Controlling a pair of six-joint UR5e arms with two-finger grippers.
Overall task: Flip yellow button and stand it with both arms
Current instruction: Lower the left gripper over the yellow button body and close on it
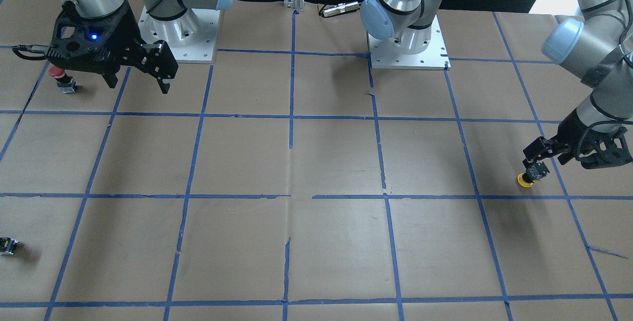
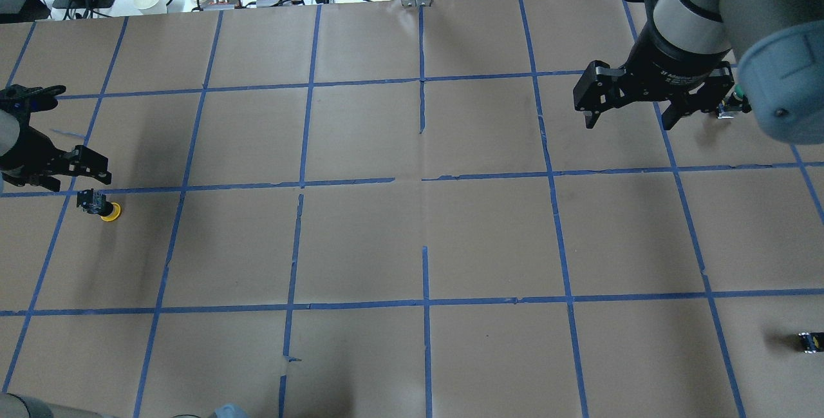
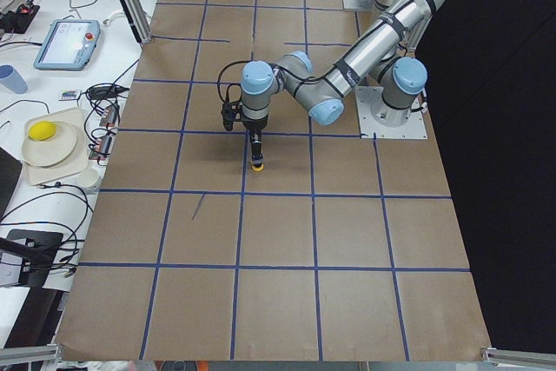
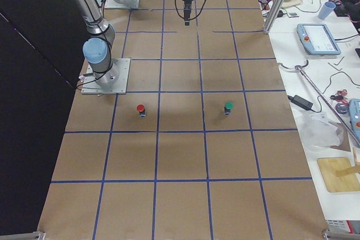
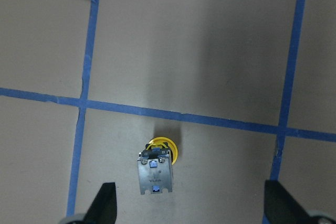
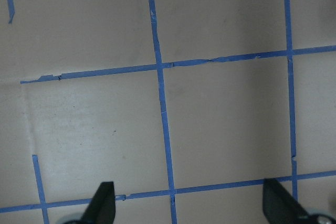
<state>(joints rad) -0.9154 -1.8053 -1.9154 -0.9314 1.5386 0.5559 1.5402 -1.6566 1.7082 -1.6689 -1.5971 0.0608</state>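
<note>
Looking down at the robot's left end of the table (image 1: 336, 162), we find the yellow button (image 5: 156, 166) standing on its cap: the yellow disc is down on the brown paper and the grey-black switch body points up, its terminal face turned to the wrist camera. It sits just on the robot's side of a blue tape line (image 5: 210, 120), inside 1 grid square. The left gripper (image 5: 190, 209) hovers right above it with its jaws spread wide. We see its 2 fingers (image 5: 103, 205) at the bottom corners of the wrist view. The button lies between them, closer to 1 than the other, and neither touches it, so that gripper is empty. Over at the other end, the right gripper (image 1: 138, 86) hangs above the paper, jaws apart too and holding nothing, its blue light on, while its wrist camera looks down at taped paper. Just beside it we spot the red button (image 1: 60, 77), cap up on the table, and the right-side view adds a green button (image 4: 228, 107) standing well apart from the red one. The green button stands by itself near the operators' edge, on the right arm's side of the table.
</note>
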